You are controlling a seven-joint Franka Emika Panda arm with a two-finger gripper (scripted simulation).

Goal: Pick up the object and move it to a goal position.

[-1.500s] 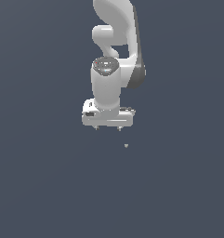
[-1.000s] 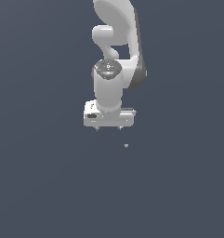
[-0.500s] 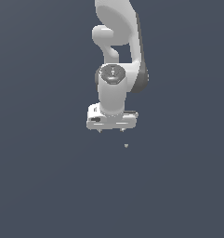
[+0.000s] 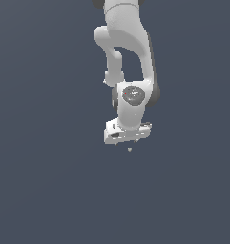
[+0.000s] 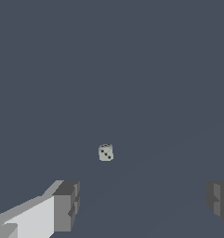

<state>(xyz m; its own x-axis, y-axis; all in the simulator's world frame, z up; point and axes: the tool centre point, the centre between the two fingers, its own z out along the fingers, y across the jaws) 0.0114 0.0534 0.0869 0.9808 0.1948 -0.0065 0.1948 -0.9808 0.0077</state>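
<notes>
The object (image 4: 130, 149) is a tiny pale grey-beige lump on the dark grey floor, just below the white hand in the exterior view. In the wrist view it (image 5: 106, 152) looks like a small pale cube with dark dots. My gripper (image 4: 128, 143) hangs right above it, apart from it. In the wrist view the gripper (image 5: 143, 204) is open and empty, with one grey fingertip (image 5: 67, 207) on each side and the object ahead of the gap, nearer that fingertip.
The white arm (image 4: 128, 47) reaches down from the top of the exterior view. A plain dark grey floor (image 4: 49, 181) lies all around. No other objects show.
The hand has moved down and toward the exterior view's right, from beside the object to right above it. The object has not moved.
</notes>
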